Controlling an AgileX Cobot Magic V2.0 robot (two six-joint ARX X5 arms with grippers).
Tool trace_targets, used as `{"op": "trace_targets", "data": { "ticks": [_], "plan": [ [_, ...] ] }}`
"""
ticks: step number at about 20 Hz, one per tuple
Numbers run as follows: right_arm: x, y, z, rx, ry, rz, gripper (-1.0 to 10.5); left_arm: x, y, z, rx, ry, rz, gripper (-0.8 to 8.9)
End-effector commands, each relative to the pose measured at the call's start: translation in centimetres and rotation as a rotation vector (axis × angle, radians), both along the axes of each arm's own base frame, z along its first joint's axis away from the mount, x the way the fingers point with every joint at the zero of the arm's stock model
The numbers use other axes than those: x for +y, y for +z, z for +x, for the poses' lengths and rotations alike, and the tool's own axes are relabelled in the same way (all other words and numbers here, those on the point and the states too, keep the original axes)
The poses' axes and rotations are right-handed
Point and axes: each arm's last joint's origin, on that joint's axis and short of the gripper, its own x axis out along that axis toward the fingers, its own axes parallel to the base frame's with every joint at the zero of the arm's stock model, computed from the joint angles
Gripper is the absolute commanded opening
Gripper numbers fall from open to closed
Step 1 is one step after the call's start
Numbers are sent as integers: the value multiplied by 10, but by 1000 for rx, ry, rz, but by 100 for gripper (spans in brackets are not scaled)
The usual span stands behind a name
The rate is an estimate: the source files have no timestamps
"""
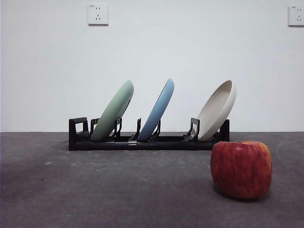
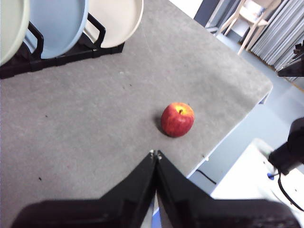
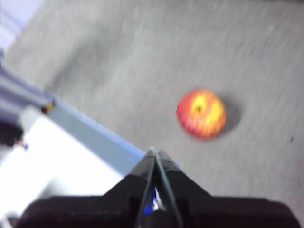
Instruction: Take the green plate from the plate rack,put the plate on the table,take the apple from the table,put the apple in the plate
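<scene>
The green plate point(image 1: 114, 111) leans in the leftmost slot of the black plate rack point(image 1: 142, 141) at the back of the table point(image 1: 118, 190). Its edge also shows in the left wrist view point(image 2: 12, 26). The red apple point(image 1: 241, 168) sits on the table at the front right, also seen in the left wrist view point(image 2: 177, 119) and the blurred right wrist view point(image 3: 202, 113). My left gripper point(image 2: 155, 154) is shut and empty, high above the table short of the apple. My right gripper point(image 3: 154, 151) is shut and empty, above the table edge near the apple.
A light blue plate point(image 1: 157, 109) and a cream-white plate point(image 1: 217, 110) lean in the rack's other slots. The table's edge point(image 2: 237, 126) runs close beside the apple. Two wall sockets point(image 1: 98, 14) are on the white wall behind.
</scene>
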Motion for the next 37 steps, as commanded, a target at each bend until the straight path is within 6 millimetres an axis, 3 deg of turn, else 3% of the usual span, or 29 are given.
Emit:
{"op": "trace_targets", "data": {
  "ticks": [1, 2, 3, 4, 5, 6, 7, 8, 13, 18, 23, 31, 37],
  "plan": [
    [0, 0, -1, -28, 39, -24, -11, 0, 0, -1, -20, -15, 20, -3],
    [0, 0, -1, -27, 38, -23, 4, 0, 0, -1, -22, -13, 21, 3],
    [0, 0, -1, -21, 33, -20, 17, 0, 0, -1, -21, -12, 22, 74],
    [0, 0, -1, -13, 25, -14, 100, 0, 0, -1, -18, -10, 20, 240],
    [0, 0, 0, 2, 11, -6, 297, 0, 0, -1, -18, -10, 20, 502],
    [0, 0, 1, 15, 2, -1, 481, 0, 0, -1, -18, -11, 20, 640],
    [0, -1, 1, 26, -8, 3, 654, 0, 0, -1, -18, -11, 19, 659],
    [0, -1, 1, 35, -12, 7, 683, 0, 0, -1, -18, -11, 19, 658],
    [0, -1, 1, 38, -15, 10, 682, 0, 3, 4, -49, 18, 24, 658],
    [0, -1, 1, 39, -15, 10, 680, -1, 11, 33, -81, 59, 12, 658],
    [0, -1, 2, 41, -15, 10, 680, -14, 20, 90, -112, 83, 55, 658],
    [0, -1, 2, 42, -15, 10, 680, -59, 24, 197, -163, 135, 174, 657],
    [0, -1, 1, 46, -15, 9, 680, -95, -1, 263, -237, 152, 209, 657]
  ]
}}
